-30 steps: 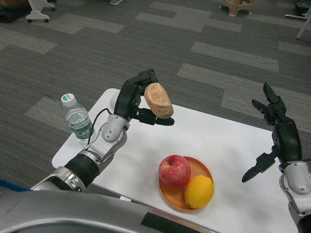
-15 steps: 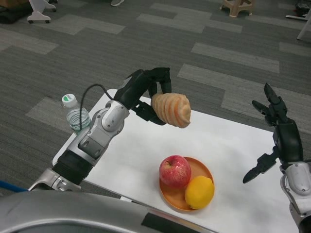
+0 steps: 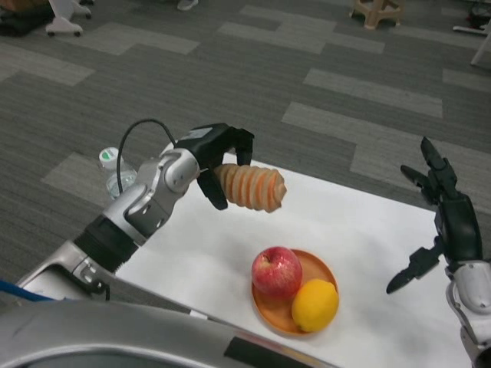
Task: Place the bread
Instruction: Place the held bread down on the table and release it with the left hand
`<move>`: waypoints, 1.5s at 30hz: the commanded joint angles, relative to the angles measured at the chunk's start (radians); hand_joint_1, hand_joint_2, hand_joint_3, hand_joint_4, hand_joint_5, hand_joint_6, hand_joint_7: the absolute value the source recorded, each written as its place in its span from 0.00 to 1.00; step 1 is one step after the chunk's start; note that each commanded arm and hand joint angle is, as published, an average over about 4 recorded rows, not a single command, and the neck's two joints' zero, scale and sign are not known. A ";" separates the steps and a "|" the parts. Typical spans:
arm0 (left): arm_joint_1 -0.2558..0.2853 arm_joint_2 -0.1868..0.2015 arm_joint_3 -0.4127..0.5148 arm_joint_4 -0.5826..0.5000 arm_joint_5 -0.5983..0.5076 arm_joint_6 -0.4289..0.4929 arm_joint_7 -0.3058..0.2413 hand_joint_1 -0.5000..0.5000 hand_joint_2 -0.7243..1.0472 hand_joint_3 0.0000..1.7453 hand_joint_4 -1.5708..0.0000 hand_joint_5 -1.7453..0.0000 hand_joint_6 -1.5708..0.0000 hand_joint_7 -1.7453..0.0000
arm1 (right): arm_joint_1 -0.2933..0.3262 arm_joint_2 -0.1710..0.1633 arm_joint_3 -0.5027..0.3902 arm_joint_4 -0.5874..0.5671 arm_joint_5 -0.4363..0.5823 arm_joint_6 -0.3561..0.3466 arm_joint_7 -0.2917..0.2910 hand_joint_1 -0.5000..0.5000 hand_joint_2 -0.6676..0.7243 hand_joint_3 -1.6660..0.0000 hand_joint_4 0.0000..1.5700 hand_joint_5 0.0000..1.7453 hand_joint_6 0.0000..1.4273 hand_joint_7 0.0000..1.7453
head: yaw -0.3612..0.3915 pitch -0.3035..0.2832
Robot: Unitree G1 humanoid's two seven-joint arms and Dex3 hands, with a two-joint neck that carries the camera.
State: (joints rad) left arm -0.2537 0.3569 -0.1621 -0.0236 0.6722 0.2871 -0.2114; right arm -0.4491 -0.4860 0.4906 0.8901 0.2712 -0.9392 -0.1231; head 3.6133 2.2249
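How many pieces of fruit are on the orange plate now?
2. A red apple lies on the left part of the orange plate, and a yellow lemon lies at its front right, touching the apple. No other fruit shows.

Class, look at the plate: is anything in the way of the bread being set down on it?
Yes. The apple and the lemon fill most of the plate, leaving only a bare strip at its far rim. The left hand holds the bread in the air above the table, short of the plate.
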 commanded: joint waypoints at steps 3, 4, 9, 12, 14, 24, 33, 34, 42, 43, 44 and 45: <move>-0.008 -0.021 0.001 0.107 0.023 0.054 -0.042 1.00 0.70 0.05 0.51 0.00 0.45 0.00 | -0.006 -0.006 -0.002 0.009 0.005 -0.003 -0.009 0.67 0.91 1.00 0.24 0.22 0.00 0.00 | 0.005 -0.001; -0.009 -0.024 0.002 0.131 0.024 0.059 -0.047 1.00 0.70 0.05 0.51 0.00 0.46 0.00 | -0.006 -0.006 -0.002 0.010 0.005 -0.003 -0.009 0.67 0.91 1.00 0.24 0.21 0.00 0.00 | 0.005 -0.001; -0.024 -0.052 0.016 0.304 0.026 0.069 -0.070 1.00 0.70 0.05 0.58 0.00 0.48 0.00 | -0.006 -0.006 0.000 0.016 0.005 -0.003 -0.010 0.67 0.91 1.00 0.24 0.22 0.00 0.00 | 0.004 0.000; -0.035 -0.069 0.027 0.393 0.021 0.070 -0.077 1.00 0.70 0.05 0.63 0.00 0.50 0.01 | -0.007 -0.006 -0.001 0.017 0.005 -0.003 -0.010 0.67 0.91 1.00 0.24 0.22 0.00 0.00 | 0.002 -0.002; -0.047 -0.082 0.037 0.465 0.020 0.065 -0.077 1.00 0.70 0.05 0.67 0.00 0.52 0.02 | -0.007 -0.005 -0.001 0.019 0.005 -0.003 -0.010 0.67 0.91 1.00 0.25 0.22 0.00 0.00 | 0.003 -0.003; -0.086 -0.134 0.102 0.653 0.012 0.049 -0.077 1.00 0.70 0.05 0.96 0.00 0.81 0.02 | -0.014 -0.004 0.000 0.027 0.005 -0.003 -0.010 0.67 0.91 1.00 0.25 0.21 0.00 0.00 | 0.007 -0.011; -0.075 -0.139 0.131 0.642 0.013 0.049 -0.085 1.00 0.84 0.07 1.00 0.00 1.00 0.20 | -0.017 -0.003 0.000 0.033 0.005 -0.003 -0.010 0.67 0.91 1.00 0.25 0.22 0.00 0.00 | 0.007 -0.010; -0.074 -0.139 0.133 0.639 0.013 0.049 -0.086 1.00 0.86 0.09 1.00 0.00 1.00 0.24 | -0.017 -0.003 -0.001 0.033 0.005 -0.003 -0.010 0.67 0.91 1.00 0.25 0.22 0.00 0.00 | 0.008 -0.010; -0.049 -0.139 0.150 0.576 0.003 0.053 -0.118 1.00 1.00 0.14 1.00 0.00 1.00 0.63 | -0.017 -0.002 0.001 0.033 0.005 -0.003 -0.010 0.67 0.91 1.00 0.25 0.22 0.00 0.00 | 0.017 -0.010; -0.048 -0.139 0.150 0.565 0.003 0.055 -0.127 1.00 1.00 0.15 1.00 0.00 1.00 0.67 | -0.017 -0.002 0.001 0.033 0.005 -0.003 -0.010 0.67 0.91 1.00 0.25 0.22 0.00 0.00 | 0.019 -0.010; -0.045 -0.139 0.149 0.548 0.003 0.060 -0.138 1.00 1.00 0.15 1.00 0.00 1.00 0.69 | -0.017 -0.002 0.003 0.033 0.005 -0.003 -0.010 0.67 0.91 1.00 0.25 0.22 0.00 0.00 | 0.020 -0.009; -0.044 -0.139 0.149 0.538 0.003 0.063 -0.145 1.00 1.00 0.15 1.00 0.00 1.00 0.71 | -0.017 -0.002 0.003 0.033 0.005 -0.003 -0.010 0.67 0.91 1.00 0.25 0.22 0.00 0.00 | 0.018 -0.008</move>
State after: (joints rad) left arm -0.3271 0.2260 -0.0126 0.5196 0.6789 0.3354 -0.3372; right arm -0.4492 -0.4855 0.4913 0.9164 0.2712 -0.9388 -0.1292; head 3.6315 2.2162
